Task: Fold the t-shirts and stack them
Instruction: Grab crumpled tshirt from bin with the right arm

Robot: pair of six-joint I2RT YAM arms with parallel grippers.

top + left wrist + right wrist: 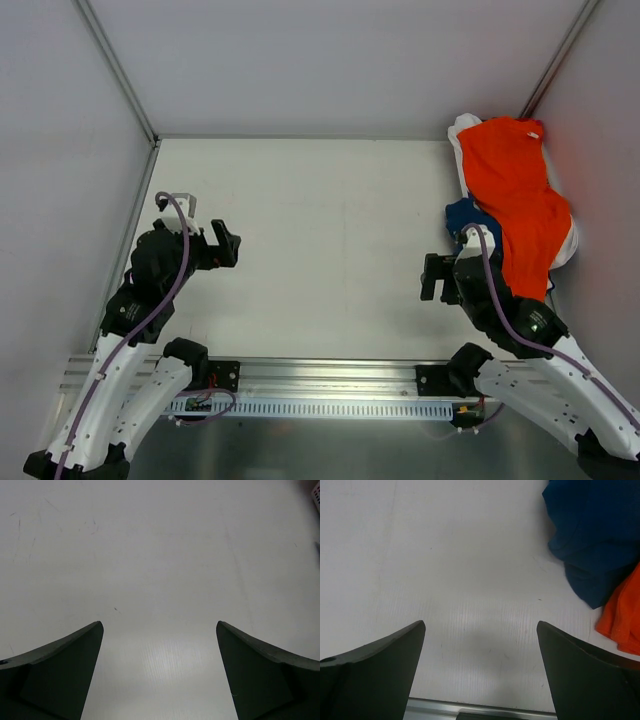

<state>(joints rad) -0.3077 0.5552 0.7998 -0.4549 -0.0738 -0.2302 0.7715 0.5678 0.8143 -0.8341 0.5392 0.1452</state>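
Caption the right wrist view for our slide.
Open right pincer above the table, navy t-shirt and orange t-shirt beside it.

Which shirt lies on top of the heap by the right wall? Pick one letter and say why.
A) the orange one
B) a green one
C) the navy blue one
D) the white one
A: in the top view the orange t-shirt is draped over the heap, with the white t-shirt and the navy blue t-shirt only peeking out from under its edges.
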